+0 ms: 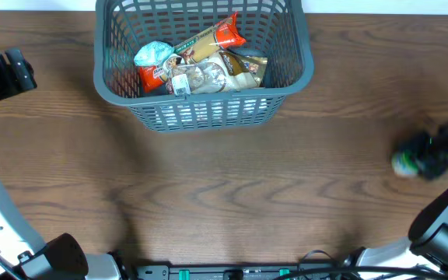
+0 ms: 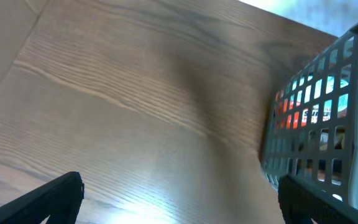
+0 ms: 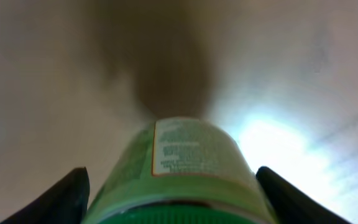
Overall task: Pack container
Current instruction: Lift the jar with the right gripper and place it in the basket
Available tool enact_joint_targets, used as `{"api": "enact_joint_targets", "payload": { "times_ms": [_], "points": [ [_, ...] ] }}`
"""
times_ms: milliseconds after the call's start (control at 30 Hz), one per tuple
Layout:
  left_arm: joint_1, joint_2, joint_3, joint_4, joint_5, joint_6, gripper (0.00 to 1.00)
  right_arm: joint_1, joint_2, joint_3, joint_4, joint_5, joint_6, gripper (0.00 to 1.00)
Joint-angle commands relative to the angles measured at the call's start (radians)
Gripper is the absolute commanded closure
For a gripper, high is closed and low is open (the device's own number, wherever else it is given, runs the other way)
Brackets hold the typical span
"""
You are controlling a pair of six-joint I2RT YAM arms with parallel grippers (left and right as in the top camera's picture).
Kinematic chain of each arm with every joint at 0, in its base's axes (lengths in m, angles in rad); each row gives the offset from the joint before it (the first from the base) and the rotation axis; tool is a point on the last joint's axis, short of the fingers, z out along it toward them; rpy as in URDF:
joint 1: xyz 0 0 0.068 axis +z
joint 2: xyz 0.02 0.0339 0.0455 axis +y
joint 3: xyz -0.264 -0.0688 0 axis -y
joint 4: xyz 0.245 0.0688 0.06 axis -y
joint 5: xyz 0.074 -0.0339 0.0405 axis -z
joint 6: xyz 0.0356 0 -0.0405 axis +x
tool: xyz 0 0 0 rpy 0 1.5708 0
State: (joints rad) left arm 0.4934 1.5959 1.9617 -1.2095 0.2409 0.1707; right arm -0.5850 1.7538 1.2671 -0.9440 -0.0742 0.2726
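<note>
The wood table [image 1: 224,194] spreads wide under both my pincers. The basket [image 1: 201,115] stands on it at the far edge. It is near my left pincer [image 2: 179,186], off to that pincer's right, with bare wood between us. From my right pincer [image 3: 171,177] it lies well apart, away to the left and farther out. Through the slots in its wall, the left wrist camera catches red and blue wrappers. From overhead, several packets [image 1: 201,66] lie heaped on its floor, one long orange one slanting across the top.

The jar [image 3: 185,155] is green with a pale printed label and sits between my right fingers, which press close against its two sides. That picture is blurred, so I cannot read the label.

My left pincer is spread wide with nothing between its fingers, only wood below.
</note>
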Motion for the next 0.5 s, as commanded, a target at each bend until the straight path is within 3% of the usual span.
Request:
{"api": "enact_joint_targets", "payload": {
  "times_ms": [0,267,467],
  "points": [
    [-0.020,0.001,-0.008,-0.009,0.010,0.054,0.02,0.118,-0.076,0.248,-0.082,-0.046,-0.146,0.99],
    [-0.076,0.001,-0.008,-0.009,0.010,0.072,0.02,0.399,-0.076,0.819,-0.215,-0.035,-0.320,0.99],
    [-0.079,0.001,-0.008,-0.021,0.010,0.072,0.01,0.651,-0.076,0.987,-0.158,0.035,-0.677,0.99]
  ]
}}
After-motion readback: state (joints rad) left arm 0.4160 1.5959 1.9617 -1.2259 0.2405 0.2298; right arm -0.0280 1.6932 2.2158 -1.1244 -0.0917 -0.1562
